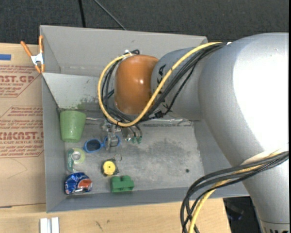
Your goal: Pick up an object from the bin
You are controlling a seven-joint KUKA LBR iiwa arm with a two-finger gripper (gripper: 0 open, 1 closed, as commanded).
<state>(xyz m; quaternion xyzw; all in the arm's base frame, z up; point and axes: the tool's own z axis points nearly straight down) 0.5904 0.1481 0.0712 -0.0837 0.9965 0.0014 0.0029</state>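
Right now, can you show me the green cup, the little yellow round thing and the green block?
green cup [72, 125], camera view, on the middle of its body.
yellow round thing [108, 168], camera view, on its centre.
green block [121, 184], camera view, on the middle of its top.

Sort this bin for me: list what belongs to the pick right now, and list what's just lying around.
Job in hand:
- tool, down over the bin floor
- small blue ring, the thing nearest to it

Lying about:
- green cup
- clear round piece
- yellow disc
- green block
- blue-and-red crumpled piece
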